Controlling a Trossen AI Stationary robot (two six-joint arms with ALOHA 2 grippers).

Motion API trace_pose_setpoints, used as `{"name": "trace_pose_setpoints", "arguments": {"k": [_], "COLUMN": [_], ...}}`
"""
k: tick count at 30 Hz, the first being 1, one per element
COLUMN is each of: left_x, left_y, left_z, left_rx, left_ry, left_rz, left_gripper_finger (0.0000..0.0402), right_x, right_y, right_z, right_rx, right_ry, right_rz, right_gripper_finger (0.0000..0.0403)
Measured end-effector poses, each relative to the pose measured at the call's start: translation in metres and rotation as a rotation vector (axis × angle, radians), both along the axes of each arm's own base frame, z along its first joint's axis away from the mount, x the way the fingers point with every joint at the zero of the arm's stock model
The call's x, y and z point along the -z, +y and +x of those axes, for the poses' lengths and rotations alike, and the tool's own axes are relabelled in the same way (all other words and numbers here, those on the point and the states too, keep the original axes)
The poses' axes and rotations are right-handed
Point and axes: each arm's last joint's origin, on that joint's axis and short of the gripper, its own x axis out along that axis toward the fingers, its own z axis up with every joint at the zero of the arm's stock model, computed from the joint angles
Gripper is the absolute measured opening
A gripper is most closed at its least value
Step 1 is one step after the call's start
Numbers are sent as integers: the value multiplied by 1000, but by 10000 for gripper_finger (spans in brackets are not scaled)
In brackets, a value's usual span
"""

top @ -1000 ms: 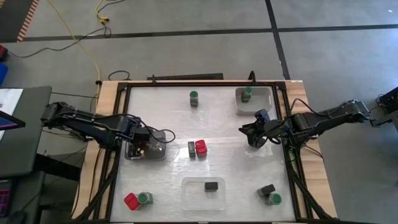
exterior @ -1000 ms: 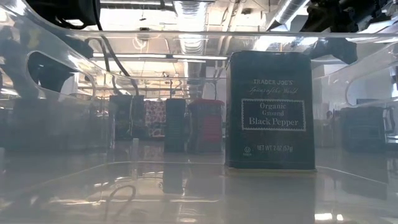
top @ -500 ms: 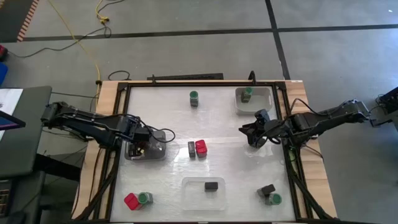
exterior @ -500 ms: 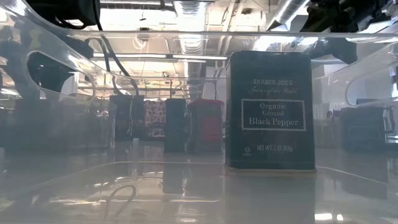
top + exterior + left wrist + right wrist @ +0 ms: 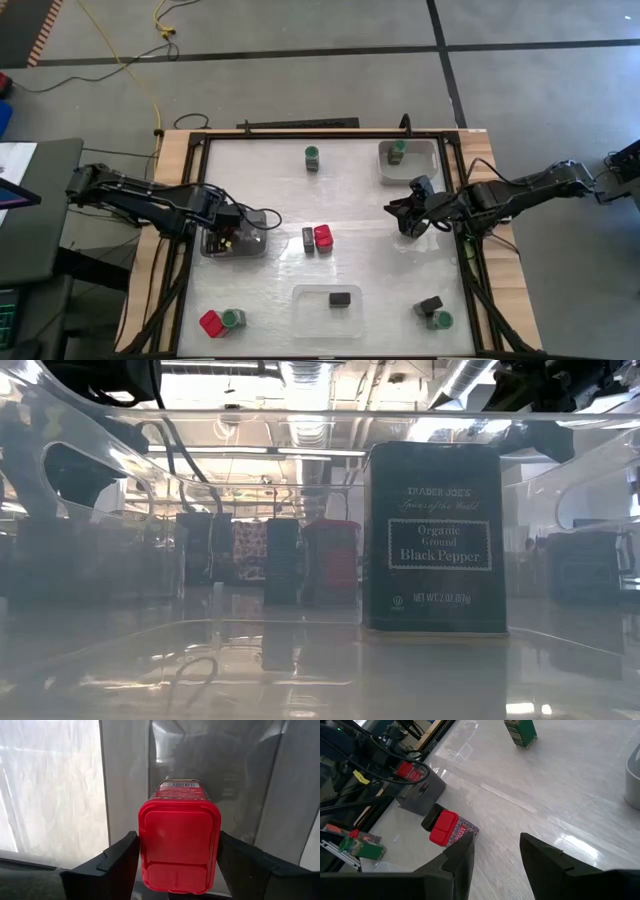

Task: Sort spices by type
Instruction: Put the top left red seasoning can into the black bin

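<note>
My left gripper point(image 5: 228, 238) is over the grey tray point(image 5: 250, 247) at the table's left, shut on a red blocky spice point(image 5: 179, 847). My right gripper point(image 5: 405, 215) hangs open above bare table right of centre, its fingers point(image 5: 457, 860) touching nothing. A red block point(image 5: 323, 237) and a black box point(image 5: 308, 239) stand together at the centre. One green-lidded jar point(image 5: 312, 157) stands at the far side and another point(image 5: 397, 150) in a grey tray. A black pepper tin point(image 5: 435, 535) stands in the near clear tray point(image 5: 310, 300). My left gripper pinches the red spice by the two sides of its lid end point(image 5: 145, 845), one finger point(image 5: 117, 865) on each side. The fingers come from above, pointing down into the grey tray. The container stands upright, barcode end point(image 5: 179, 785) downward. Whether it rests on the tray floor I cannot tell.
A red block point(image 5: 211, 323) and a green jar point(image 5: 233, 318) sit at the near left corner. A black box point(image 5: 430, 305) and a green jar point(image 5: 441, 320) sit at the near right. A raised frame point(image 5: 300, 133) borders the table.
</note>
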Motion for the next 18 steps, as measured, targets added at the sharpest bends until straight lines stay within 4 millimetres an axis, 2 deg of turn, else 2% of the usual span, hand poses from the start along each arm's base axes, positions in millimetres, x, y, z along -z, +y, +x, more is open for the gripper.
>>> {"name": "trace_pose_setpoints", "arguments": {"k": [9,18], "left_x": [-1,-1], "left_y": [3,3], "left_z": [0,0], "left_rx": [-8,-29], "left_ry": [-11,-15], "left_rz": [93,92], "left_gripper_finger": [245,245], "right_x": [0,0], "right_y": [0,0], "right_z": [0,0], "right_rx": [1,1], "right_ry": [0,0], "right_rz": [0,0], "right_gripper_finger": [185,185]}}
